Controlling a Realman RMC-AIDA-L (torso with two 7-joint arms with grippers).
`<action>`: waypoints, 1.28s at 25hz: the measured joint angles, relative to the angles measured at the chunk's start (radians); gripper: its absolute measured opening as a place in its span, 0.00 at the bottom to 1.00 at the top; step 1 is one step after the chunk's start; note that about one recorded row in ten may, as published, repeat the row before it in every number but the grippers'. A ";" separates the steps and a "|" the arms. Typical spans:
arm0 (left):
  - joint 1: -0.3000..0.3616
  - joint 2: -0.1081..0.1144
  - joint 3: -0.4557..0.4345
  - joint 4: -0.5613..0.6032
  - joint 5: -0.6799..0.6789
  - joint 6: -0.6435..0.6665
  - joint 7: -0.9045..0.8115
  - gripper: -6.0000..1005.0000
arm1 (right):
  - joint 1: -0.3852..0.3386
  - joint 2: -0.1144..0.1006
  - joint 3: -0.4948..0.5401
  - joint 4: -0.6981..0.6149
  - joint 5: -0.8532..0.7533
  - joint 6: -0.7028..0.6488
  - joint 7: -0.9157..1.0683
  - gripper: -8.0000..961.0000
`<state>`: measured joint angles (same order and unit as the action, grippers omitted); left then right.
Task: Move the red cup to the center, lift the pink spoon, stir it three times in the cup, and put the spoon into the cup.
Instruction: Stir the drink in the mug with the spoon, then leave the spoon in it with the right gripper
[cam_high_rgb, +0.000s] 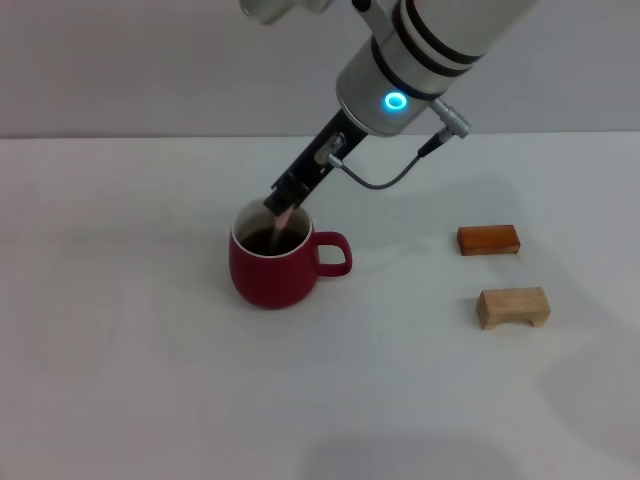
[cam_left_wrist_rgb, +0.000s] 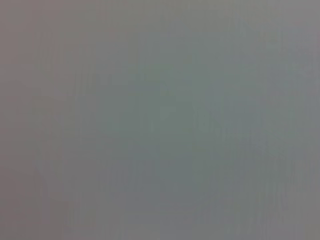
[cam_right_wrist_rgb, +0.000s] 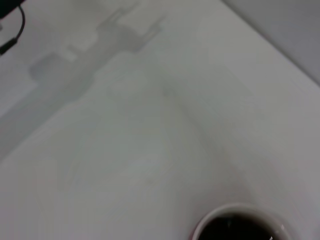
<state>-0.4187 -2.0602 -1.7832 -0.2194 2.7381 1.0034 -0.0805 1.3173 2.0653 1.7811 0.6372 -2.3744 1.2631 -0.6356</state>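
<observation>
The left wrist view is showing only a featureless grey blur. In the right wrist view the bottom edge is cutting off the red cup (cam_right_wrist_rgb: 235, 225), leaving just part of its rim. In the head view, lower centre-left, the cup is hiding the pink spoon (cam_high_rgb: 281, 226) bowl, and the top edge is cropping the right arm.
</observation>
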 joint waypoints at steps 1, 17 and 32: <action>0.000 0.000 0.000 0.000 0.000 0.000 -0.002 0.67 | 0.000 0.000 0.000 0.000 0.000 -0.015 -0.001 0.15; -0.001 0.000 -0.001 0.001 0.000 0.004 -0.013 0.67 | -0.003 -0.012 -0.004 -0.010 -0.083 -0.031 0.018 0.15; -0.002 0.000 -0.001 0.001 0.000 0.009 -0.012 0.67 | 0.006 -0.001 0.007 -0.002 0.024 -0.068 -0.003 0.15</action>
<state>-0.4203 -2.0601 -1.7839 -0.2180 2.7380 1.0120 -0.0928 1.3235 2.0646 1.7879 0.6354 -2.3502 1.1950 -0.6386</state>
